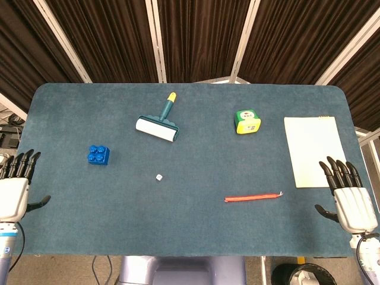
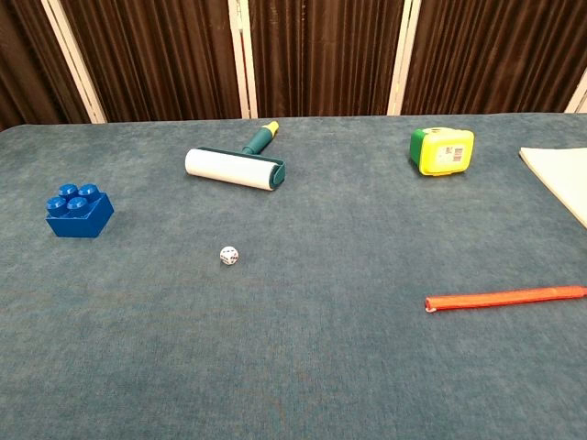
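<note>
The left hand (image 1: 13, 193) hovered above the table's (image 1: 196, 225) left edge with its fingers spread and holding nothing, and the blue block (image 1: 98, 155) sat nearest to it. The right hand (image 1: 350, 199) likewise hovered above the right edge, fingers apart and bare, just beside the paper pad (image 1: 312, 148), with the red stick (image 1: 252, 197) near.

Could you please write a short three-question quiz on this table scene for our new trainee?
1. True or false: the lint roller lies touching the blue brick.
2. Which thing is nearest the right hand? A) the small die B) the pale notepad C) the yellow-green box
3. Fill in: the thin stick on the table is coloured ____.

Key:
1. False; they lie apart.
2. B.
3. Red.
</note>
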You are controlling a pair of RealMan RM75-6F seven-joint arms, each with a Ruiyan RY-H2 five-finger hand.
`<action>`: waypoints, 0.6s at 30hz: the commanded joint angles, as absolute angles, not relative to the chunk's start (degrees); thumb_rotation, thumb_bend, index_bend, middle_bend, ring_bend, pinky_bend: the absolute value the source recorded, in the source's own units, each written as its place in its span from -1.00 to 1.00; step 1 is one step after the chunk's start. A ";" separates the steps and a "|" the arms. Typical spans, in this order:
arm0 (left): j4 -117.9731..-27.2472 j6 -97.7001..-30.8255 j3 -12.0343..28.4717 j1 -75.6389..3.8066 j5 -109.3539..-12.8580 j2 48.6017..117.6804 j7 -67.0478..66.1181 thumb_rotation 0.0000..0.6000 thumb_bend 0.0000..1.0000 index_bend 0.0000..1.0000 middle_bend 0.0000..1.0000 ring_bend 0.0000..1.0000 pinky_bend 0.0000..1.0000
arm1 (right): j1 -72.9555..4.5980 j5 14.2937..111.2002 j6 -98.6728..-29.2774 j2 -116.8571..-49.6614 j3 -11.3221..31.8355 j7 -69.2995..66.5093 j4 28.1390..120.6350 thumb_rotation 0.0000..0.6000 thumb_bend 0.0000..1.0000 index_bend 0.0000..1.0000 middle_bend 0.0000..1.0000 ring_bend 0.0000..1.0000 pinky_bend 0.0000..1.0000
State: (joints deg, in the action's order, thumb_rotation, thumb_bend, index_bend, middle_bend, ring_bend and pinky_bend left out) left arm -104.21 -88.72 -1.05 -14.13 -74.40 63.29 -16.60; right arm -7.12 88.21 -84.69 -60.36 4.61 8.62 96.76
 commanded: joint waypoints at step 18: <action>-103.25 -61.20 4.89 -30.05 -69.09 72.93 -22.70 1.00 0.54 -0.97 0.93 0.91 1.00 | -6.94 87.05 -84.11 -59.22 4.58 8.69 98.14 1.00 -1.00 -1.00 -1.00 -1.00 -1.00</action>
